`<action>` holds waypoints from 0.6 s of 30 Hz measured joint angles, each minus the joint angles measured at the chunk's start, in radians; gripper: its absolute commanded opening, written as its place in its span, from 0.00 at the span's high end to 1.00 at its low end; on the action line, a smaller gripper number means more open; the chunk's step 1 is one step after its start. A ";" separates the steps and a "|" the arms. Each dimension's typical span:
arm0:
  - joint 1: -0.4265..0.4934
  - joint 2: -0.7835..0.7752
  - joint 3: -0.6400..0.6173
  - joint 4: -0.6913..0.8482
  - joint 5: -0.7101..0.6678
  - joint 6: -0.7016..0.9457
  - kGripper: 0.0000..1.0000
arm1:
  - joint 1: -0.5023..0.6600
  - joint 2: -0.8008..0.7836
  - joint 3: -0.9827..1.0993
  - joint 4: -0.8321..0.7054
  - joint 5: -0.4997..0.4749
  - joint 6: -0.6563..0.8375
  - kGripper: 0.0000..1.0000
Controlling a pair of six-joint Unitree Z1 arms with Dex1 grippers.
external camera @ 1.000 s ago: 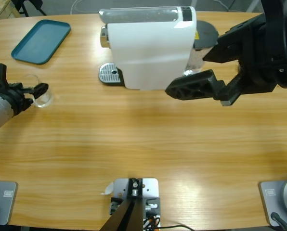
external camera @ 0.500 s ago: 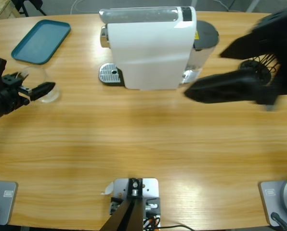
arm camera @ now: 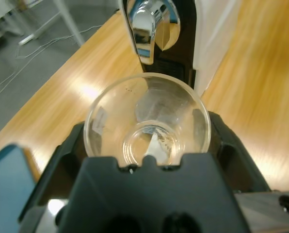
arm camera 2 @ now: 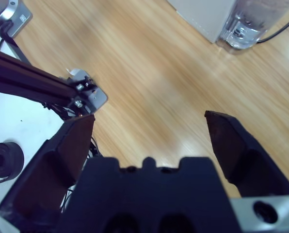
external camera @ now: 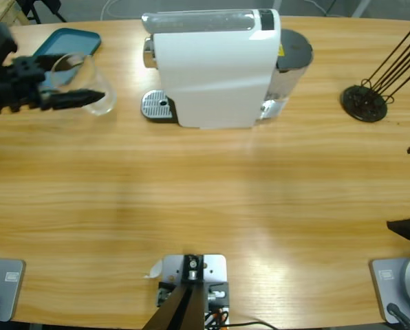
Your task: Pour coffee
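Carrying a clear glass tumbler (external camera: 88, 86), the left gripper (external camera: 71, 93) sits at the upper left of the high view, its 2 black jaws clamped on the glass from either side. In the left wrist view the tumbler (arm camera: 148, 119) fills the middle of the frame between those jaws, and its mouth faces the camera, with the chrome spout (arm camera: 149, 26) of the white coffee machine (external camera: 215, 69) beyond it at the top. The glass looks close to empty (any coffee in it is too shallow or too pale to make out for certain here).

The step in hand seems to be bringing the glass to the machine. Lifted off the table, it lies between the teal tray (external camera: 67, 41) at the upper left corner and the metal drip plate (external camera: 157, 106) at the machine's lower left.

Next, the tumbler needs to travel right in the high view and settle upright on the drip plate, centred under the spout, before the jaws let go.

Over bare wood in its wrist view, the right gripper (arm camera 2: 149, 131) has its jaws spread wide and holds nothing; in the high view only dark tips show at the right edge, below a black wire stand (external camera: 364, 102).
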 measured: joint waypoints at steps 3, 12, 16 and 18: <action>0.046 0.134 -0.046 -0.045 -0.120 0.052 1.00 | 0.000 -0.008 0.000 0.003 0.000 0.000 0.00; 0.083 0.370 -0.102 -0.203 -0.254 0.084 1.00 | 0.000 -0.005 0.000 0.008 0.000 0.000 0.00; 0.045 0.413 -0.160 -0.215 -0.269 0.084 1.00 | 0.000 0.004 0.001 -0.010 0.000 0.000 0.00; 0.025 0.424 -0.176 -0.216 -0.255 0.084 1.00 | 0.000 0.007 0.007 -0.030 0.000 0.000 0.00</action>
